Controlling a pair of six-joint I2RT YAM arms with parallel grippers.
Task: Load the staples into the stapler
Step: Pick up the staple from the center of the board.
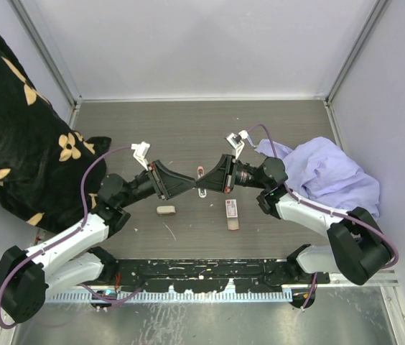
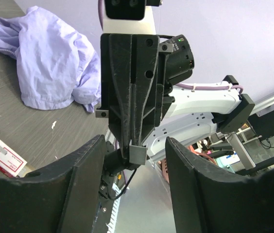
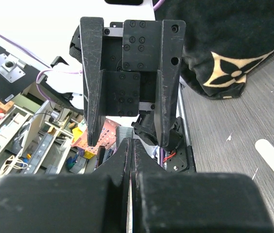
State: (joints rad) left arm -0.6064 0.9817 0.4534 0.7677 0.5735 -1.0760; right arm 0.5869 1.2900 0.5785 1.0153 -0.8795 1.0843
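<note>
The flat red-and-white cardboard staples box (image 1: 231, 208) was laid on the grained grey table (image 1: 188, 129). A ribbed grey strip (image 2: 138, 154) was pinched by the right gripper (image 1: 201, 189); the jaws of the left gripper (image 1: 191, 184) were held apart around it.

Top camera: high behind my bases, looking down on the table (image 1: 188, 129). Wrist cameras: close, facing each other; left one sees my right gripper (image 2: 136, 150), right one my left gripper (image 3: 127, 141).

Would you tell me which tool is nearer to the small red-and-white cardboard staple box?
Right. The right tool, pinching a small grey strip, sits just beyond the staple box, slightly left; the left tool is farther left.
</note>
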